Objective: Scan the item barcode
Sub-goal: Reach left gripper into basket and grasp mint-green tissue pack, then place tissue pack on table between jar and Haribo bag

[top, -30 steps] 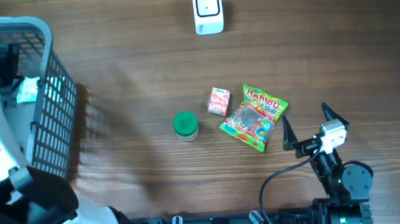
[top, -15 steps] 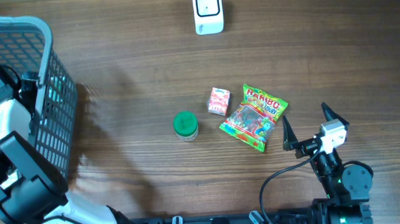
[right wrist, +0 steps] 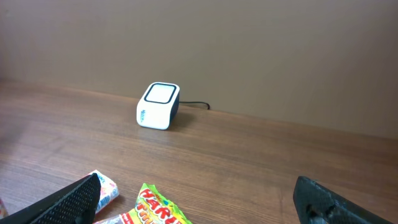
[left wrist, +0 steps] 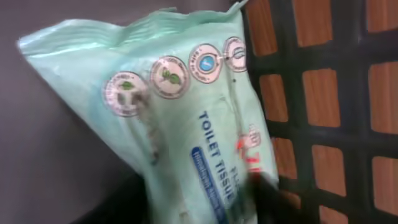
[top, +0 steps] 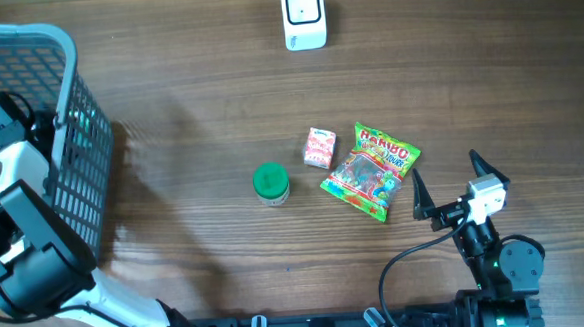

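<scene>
**Tissue pack in the basket, left grip unclear, right gripper spread wide**

Overhead: The grey mesh basket [top: 25, 37] sits at ten o'clock on the wooden bench [top: 189, 109]. The left arm [top: 19, 213] reaches into it, and the left gripper [top: 35, 125] is down among the bars. From here I cannot tell whether it is released or clenched, and the pack is only partly visible through the mesh. The white scanner [top: 304, 16] stands at twelve o'clock. Near the centre lie a green-lidded jar [top: 271, 183], a small pink box [top: 320, 147] and a Haribo bag [top: 371, 171]. The box and the bag are just beside each other, and the jar is slightly apart at their nine o'clock. The right gripper [top: 442, 166] is at four o'clock, near the bag, with its jaws spread and nothing between them.

Left wrist: Only this view shows the task's item clearly. A pale green toilet tissue pack [left wrist: 180, 106] fills the frame, tilted, against the basket's dark lattice wall at three o'clock. A blurred dark shape [left wrist: 267, 199] overlaps its lower edge. Whether the pack is grasped cannot be told.

Right wrist: This view alone shows the scanner's side and its cable [right wrist: 194, 104]. Both black fingers [right wrist: 68, 202] stand far apart at seven and five o'clock, with the box and the bag's top edge between them.
</scene>
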You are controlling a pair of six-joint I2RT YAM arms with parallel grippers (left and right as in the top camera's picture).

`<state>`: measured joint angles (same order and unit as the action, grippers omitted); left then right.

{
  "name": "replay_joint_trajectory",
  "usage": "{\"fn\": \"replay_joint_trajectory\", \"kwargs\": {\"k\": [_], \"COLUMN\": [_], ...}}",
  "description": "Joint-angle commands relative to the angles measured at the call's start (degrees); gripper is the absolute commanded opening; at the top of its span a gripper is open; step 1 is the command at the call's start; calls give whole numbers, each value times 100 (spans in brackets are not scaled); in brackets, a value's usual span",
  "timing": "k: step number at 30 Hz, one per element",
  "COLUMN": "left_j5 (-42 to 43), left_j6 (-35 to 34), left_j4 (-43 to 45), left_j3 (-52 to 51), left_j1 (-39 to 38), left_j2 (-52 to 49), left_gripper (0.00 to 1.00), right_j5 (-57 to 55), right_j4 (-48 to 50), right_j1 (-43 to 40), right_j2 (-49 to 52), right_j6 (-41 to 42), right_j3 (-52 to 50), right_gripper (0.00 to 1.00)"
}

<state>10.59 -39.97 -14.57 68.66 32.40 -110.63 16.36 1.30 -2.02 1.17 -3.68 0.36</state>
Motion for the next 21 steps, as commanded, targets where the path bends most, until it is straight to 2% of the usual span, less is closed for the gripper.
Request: {"fn": "replay_joint_trajectory", "kwargs": {"k": [1, 4, 7, 10, 13, 15, 17, 18, 19, 20, 21], "left_j5": [313, 310, 358, 675, 1561, 2500, 3711, 4113, 4197, 4188, 4188], "left_j6": [400, 422, 420, 348, 350, 450, 1491, 2586, 3239, 4581, 5351], "left_j4": [-466, -1300, -2409, -3053, -3191, -3241, -3248, -3388, -3532, -3995, -4360], "left_j3": [-63, 391, 1220, 1762, 1784, 1781, 1781, 1755, 1744, 1744, 1744], "left_j1": [-20, 267, 802, 1246, 1276, 896, -94, -1034, -1499, -2389, -2957], "left_j2": [-260, 184, 1215, 2474, 3991, 4653, 5112, 5211, 5213, 5143, 5010], "left_gripper": [4, 4, 4, 4, 4, 4, 4, 4, 4, 4, 4], "right_j5": [-46, -46, -46, -46, -46, -46, -46, -46, -46, -48, -46], "right_j4": [7, 7, 7, 7, 7, 7, 7, 7, 7, 7, 7], "right_j1": [24, 24, 24, 24, 24, 24, 24, 24, 24, 24, 24], "right_j2": [-37, -37, -37, -37, -37, -37, -37, -37, -37, -37, -37], "right_j6": [81, 83, 81, 83, 81, 81, 83, 81, 81, 83, 83], "right_j3": [-7, -7, -7, -7, -7, -7, -7, -7, -7, -7, -7], "right_gripper": [100, 98, 100, 100, 100, 100, 100, 100, 100, 100, 100]}}
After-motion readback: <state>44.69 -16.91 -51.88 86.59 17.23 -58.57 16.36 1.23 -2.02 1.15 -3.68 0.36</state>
